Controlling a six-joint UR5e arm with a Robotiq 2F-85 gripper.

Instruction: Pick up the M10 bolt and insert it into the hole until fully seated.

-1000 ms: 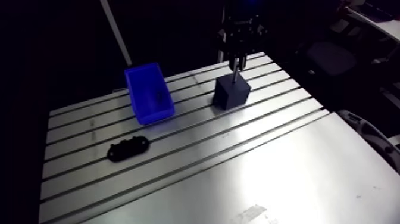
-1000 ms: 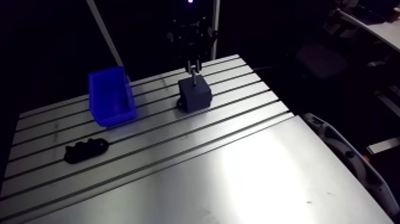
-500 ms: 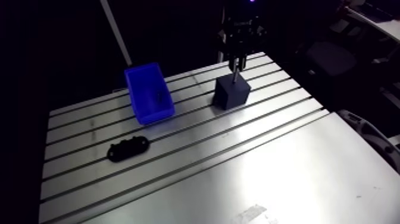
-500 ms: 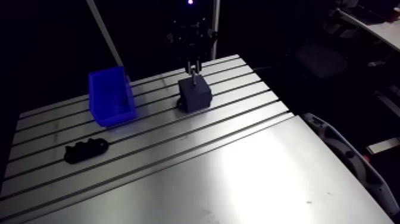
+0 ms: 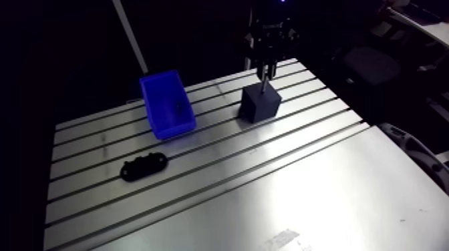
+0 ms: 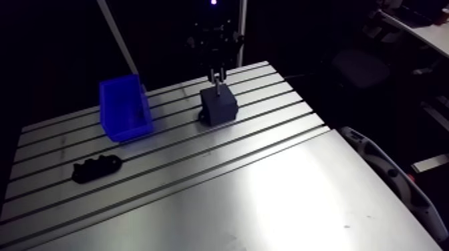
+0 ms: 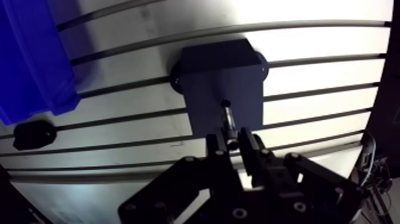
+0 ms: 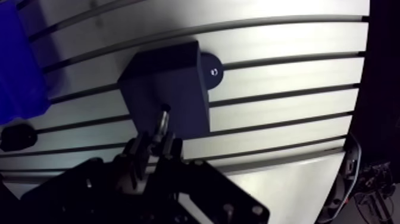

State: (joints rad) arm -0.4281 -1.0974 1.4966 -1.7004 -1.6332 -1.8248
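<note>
A dark block (image 5: 260, 103) stands on the slotted table (image 5: 200, 180) at its far right; its top face (image 7: 225, 95) takes up only the middle of the wrist view. My gripper (image 7: 234, 143) hangs right above the block, shut on the M10 bolt (image 7: 228, 122). The bolt points down from between the fingers, its tip at the top face of the block. In the arm view the bolt (image 5: 264, 83) shows as a thin bright pin between gripper and block. Whether the tip is inside a hole I cannot tell.
A blue bin (image 5: 167, 103) stands left of the block, with a small dark thing inside it. A flat black part (image 5: 143, 166) lies nearer the front left. The smooth plate (image 5: 321, 200) takes up the table's near side.
</note>
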